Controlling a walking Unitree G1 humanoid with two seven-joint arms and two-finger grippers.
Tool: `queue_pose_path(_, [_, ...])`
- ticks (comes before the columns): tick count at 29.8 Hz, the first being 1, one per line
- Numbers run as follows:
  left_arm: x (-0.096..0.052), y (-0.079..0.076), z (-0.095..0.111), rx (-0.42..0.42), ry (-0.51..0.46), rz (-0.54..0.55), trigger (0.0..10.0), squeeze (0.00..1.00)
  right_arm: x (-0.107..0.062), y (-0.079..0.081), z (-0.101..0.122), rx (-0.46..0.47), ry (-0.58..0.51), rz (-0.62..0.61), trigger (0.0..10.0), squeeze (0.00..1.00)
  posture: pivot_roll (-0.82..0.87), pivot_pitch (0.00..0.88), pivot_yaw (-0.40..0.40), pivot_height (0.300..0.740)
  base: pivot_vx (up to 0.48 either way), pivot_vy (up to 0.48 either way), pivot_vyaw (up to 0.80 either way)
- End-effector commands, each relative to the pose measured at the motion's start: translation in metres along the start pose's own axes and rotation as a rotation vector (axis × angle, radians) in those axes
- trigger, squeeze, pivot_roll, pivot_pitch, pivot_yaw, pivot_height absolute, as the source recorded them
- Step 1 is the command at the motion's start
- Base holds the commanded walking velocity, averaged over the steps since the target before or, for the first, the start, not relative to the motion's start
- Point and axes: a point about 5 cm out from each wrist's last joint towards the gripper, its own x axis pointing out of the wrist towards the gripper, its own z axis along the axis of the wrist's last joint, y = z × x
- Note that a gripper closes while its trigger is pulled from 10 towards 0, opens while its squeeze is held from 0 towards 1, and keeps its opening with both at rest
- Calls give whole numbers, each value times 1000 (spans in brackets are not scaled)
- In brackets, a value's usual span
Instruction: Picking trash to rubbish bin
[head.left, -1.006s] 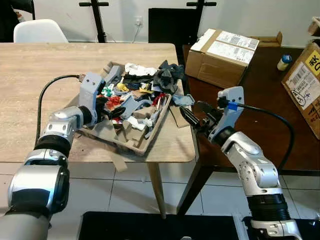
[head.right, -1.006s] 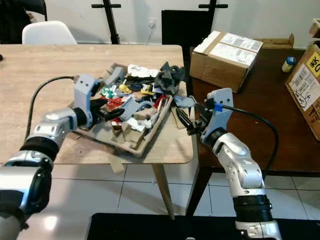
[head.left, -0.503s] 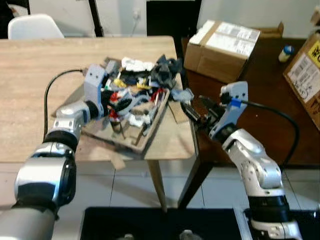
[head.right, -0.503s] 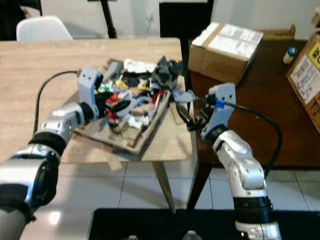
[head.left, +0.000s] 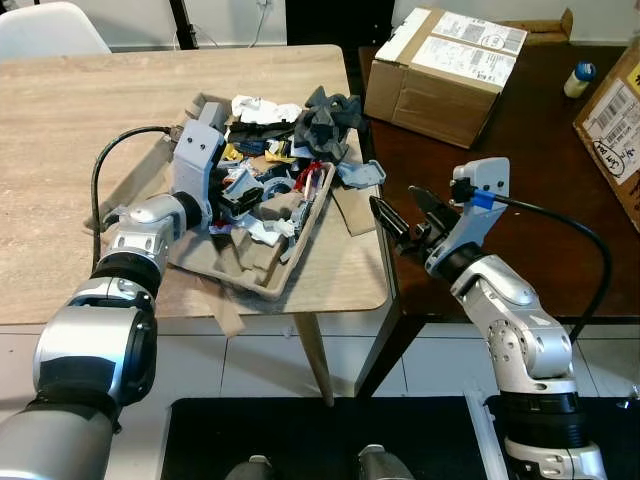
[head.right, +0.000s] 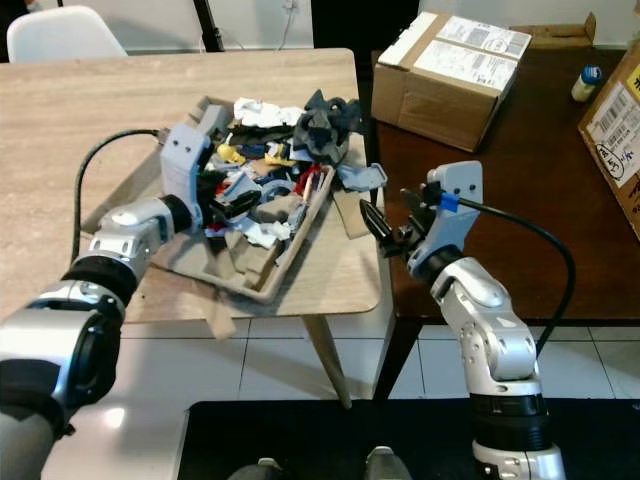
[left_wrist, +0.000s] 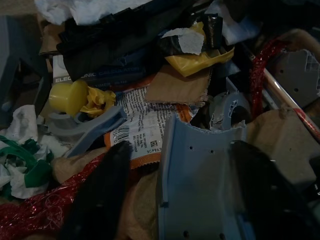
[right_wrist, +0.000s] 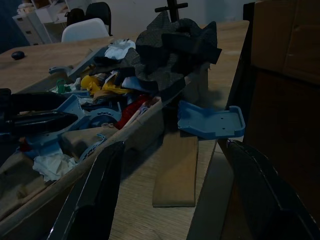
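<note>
A cardboard tray (head.left: 288, 272) heaped with mixed trash (head.left: 275, 170) sits on the light wooden table (head.left: 70, 130). My left gripper (head.left: 237, 200) reaches into the heap from the tray's left side. It is open, its fingers (left_wrist: 100, 195) straddling a blue-grey plastic piece (left_wrist: 200, 175) among paper, yellow scraps and red foil. My right gripper (head.left: 402, 215) hovers open and empty by the table's right edge, just right of the tray. Ahead of it lie a blue plastic bracket (right_wrist: 212, 120) and a cardboard strip (right_wrist: 175, 175) on the tabletop.
A dark brown table (head.left: 520, 200) adjoins on the right, carrying a labelled cardboard box (head.left: 445, 60), a second box (head.left: 615, 110) at the far right and a small bottle (head.left: 578, 78). A white chair (head.left: 50, 20) stands behind. Tiled floor lies below.
The whole view has shifted as the camera moved. My left gripper sits slightly deeper in the trash heap. The right gripper holds about the same spot, still open.
</note>
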Motion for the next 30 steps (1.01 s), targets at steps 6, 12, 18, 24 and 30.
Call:
queue_pose_path(6, [-7,4,-14,-54,48,10,0,0,0,0,2,9,3,6,10000,0,61,284,61,740,0,0,0])
queue_pose_path(12, [-9,10,-8,-94,-3,49,0,0,2,-1,1,9,4,-1,10000,0,65,278,59,740,0,0,0])
queue_pose_path(18, [-12,14,-5,-134,-48,63,0,0,2,-2,0,12,5,-6,10000,0,71,273,56,740,0,0,0])
queue_pose_path(24, [-15,17,0,-183,-114,45,0,0,4,-1,-1,16,3,-7,10000,0,73,262,51,740,0,0,0])
queue_pose_path(30, [-21,30,19,-267,-242,73,0,0,6,-3,2,12,-10,-14,10000,0,72,244,49,740,0,0,0])
